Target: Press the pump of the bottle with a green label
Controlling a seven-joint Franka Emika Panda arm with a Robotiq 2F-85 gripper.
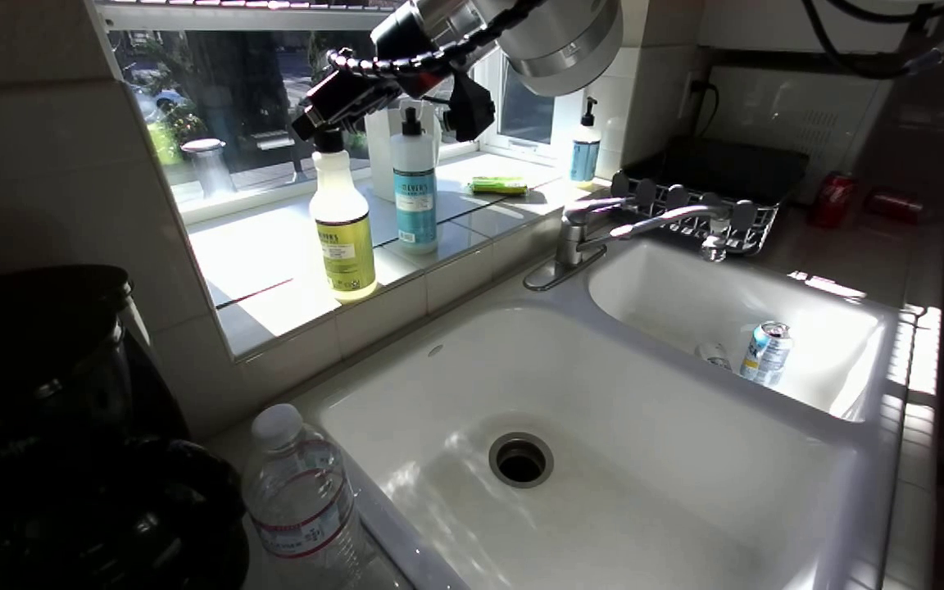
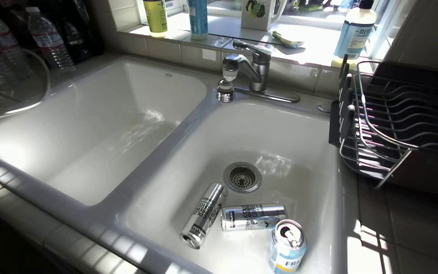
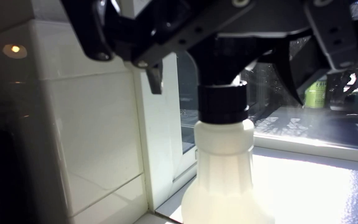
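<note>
Lining up for the press looks to be the step in hand: the gripper (image 3: pixel 228 84) is at the pump head (image 1: pixel 328 142) of the green-label bottle (image 1: pixel 347 254), which stands upright left of centre in an exterior view, close to the edge of the sunlit surface (image 1: pixel 263 303). In the wrist view the jaws stand wide, one either side of the bottle's black collar (image 3: pixel 222 104), clasping nothing that I can make out. A dark pointed piece (image 3: pixel 286 73) at upper right there may be a trigger; it merges with the nearby jaw, so I cannot tell whether they touch. If so, the next move calls for narrowing the jaws onto it without tipping the bottle; otherwise, a straight downward push.

The surface carries one green-label bottle, one teal-label bottle (image 1: pixel 415 205), one blue-label bottle (image 1: pixel 584 156), one white box and one small green packet (image 2: pixel 288 40). Low in an exterior view, two silver cans (image 2: pixel 203 220) and one light-blue can (image 2: pixel 287 249) share a basin (image 2: pixel 157 156), one of two; above is one faucet (image 2: pixel 260 74). At upper left, I count at least three water bottles (image 2: pixel 49 38).
</note>
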